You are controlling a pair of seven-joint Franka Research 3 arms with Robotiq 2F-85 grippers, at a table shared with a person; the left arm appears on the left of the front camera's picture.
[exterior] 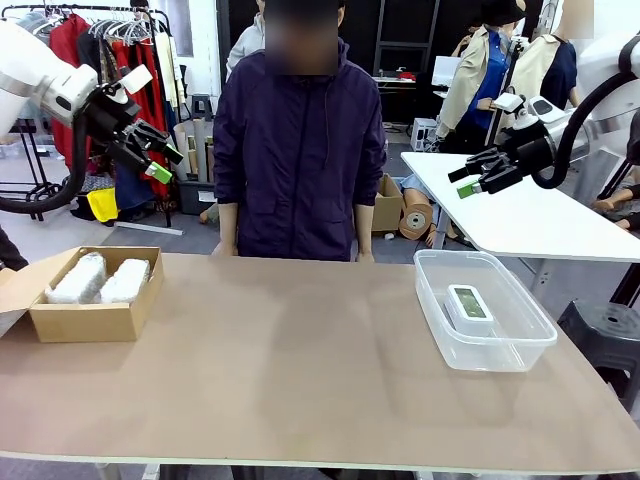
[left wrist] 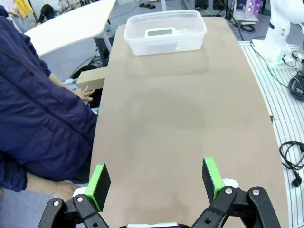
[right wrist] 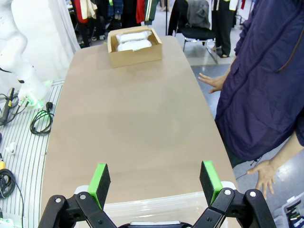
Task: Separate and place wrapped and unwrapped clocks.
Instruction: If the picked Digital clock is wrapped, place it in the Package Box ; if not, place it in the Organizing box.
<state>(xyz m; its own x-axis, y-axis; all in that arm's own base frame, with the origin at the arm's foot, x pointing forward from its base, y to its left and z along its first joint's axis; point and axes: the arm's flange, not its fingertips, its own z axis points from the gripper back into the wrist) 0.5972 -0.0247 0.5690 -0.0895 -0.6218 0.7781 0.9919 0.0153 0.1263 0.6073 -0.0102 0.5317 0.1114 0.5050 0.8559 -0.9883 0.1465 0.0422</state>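
Sorting looks done — wrapped clocks (exterior: 100,280) in the cardboard box (exterior: 85,322), bare clock (exterior: 470,305) in the clear tub (exterior: 520,352). Left hand (exterior: 152,150) and right hand (exterior: 470,180) hang wide open, holding nothing — no move seems needed next.

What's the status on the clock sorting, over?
Left gripper and right gripper open, raised. Two wrapped clocks in cardboard box; bare clock in plastic tub. Nothing in the way.

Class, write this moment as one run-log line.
bundles: in cardboard box | clock: in plastic tub | both pincers: open, raised
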